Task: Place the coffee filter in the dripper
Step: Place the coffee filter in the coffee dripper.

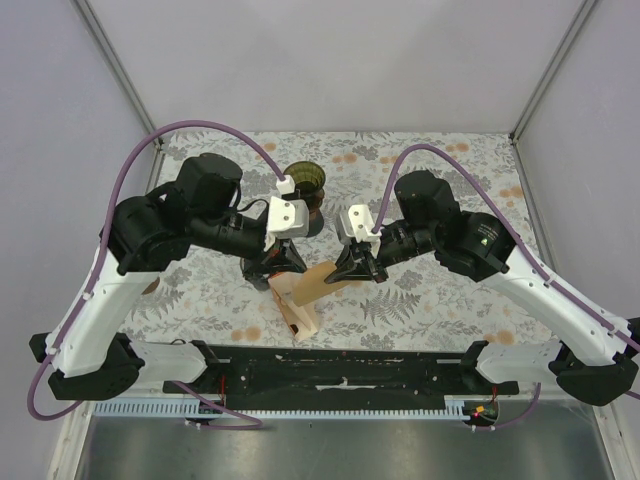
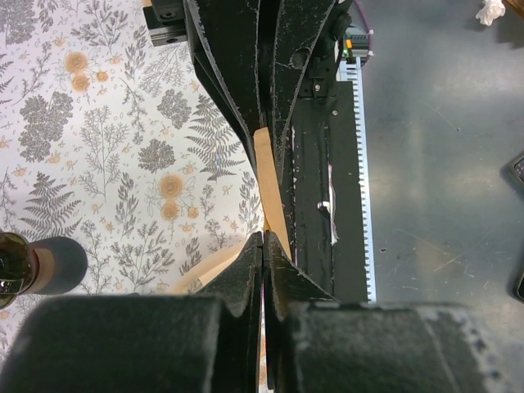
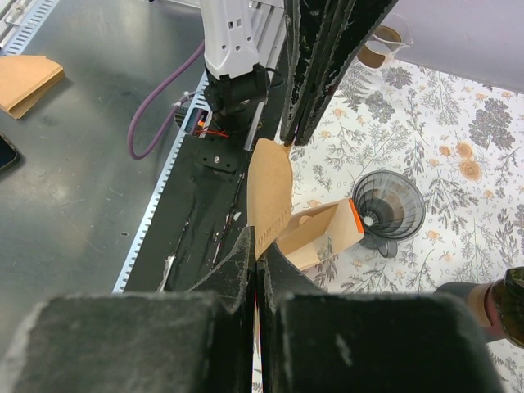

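The brown paper coffee filter (image 1: 316, 284) hangs above the table between my two grippers. My left gripper (image 2: 263, 237) is shut on one edge of the filter (image 2: 271, 190). My right gripper (image 3: 256, 246) is shut on the opposite edge of the filter (image 3: 270, 190). In the top view the left gripper (image 1: 293, 267) and right gripper (image 1: 345, 272) face each other closely. The dripper (image 3: 388, 203), a dark clear cone, stands on the floral cloth beyond the filter, apart from it. In the top view the dripper (image 1: 254, 272) is mostly hidden under my left gripper.
A tan filter carton (image 3: 323, 233) with an orange edge lies under the filter. A dark green vessel (image 1: 303, 184) stands farther back. A glass beaker (image 3: 381, 47) stands at the cloth's left. Spare filters (image 3: 24, 80) lie on the metal surface by the black rail (image 1: 330, 372).
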Tool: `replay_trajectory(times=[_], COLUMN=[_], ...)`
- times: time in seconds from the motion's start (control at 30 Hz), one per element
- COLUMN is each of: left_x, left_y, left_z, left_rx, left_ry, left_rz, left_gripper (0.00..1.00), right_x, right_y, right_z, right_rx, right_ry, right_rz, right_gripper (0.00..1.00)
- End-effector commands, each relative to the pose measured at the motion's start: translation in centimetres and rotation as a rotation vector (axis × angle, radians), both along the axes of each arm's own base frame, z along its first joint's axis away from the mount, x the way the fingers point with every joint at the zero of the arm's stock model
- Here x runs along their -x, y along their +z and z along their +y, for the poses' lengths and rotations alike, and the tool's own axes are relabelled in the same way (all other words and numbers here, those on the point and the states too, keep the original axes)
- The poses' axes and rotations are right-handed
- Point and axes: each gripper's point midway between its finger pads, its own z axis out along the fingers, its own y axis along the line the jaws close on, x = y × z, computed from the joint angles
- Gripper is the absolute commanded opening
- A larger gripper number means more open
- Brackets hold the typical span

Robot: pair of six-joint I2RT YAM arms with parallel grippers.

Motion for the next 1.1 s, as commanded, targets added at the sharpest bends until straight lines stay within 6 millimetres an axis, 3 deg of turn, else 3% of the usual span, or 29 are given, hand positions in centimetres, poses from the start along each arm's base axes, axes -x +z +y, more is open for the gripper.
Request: replay_trajectory(times=[0.0,0.4,0.73,1.07], left_x=[0.0,0.3,0.2,-2.2], left_y=[0.4,0.0,-0.2,-0.8], left_z=[0.0,0.0,0.1,0.2], left_rx=[0.018,0.013,0.005,-0.033], left_ry=[-0.007,-0.019,-0.009,0.098], left_rz=[-0.025,-0.007,-0.01,-0.056], left_gripper=[0.02,0.02,0.15,0.1], right_x=[0.1,-1.1,-1.6,-1.7], right_y=[1.8,1.7,2.0,2.4], right_z=[0.1,0.5,0.7,0.9], right_rx=[-0.039,-0.024,-0.025,-0.038], right_ry=[-0.003,-0.058,-0.092,-0.086], right_rz=[-0.027,-0.017,-0.017,-0.014], right_gripper=[0.0,0.0,0.0,0.0])
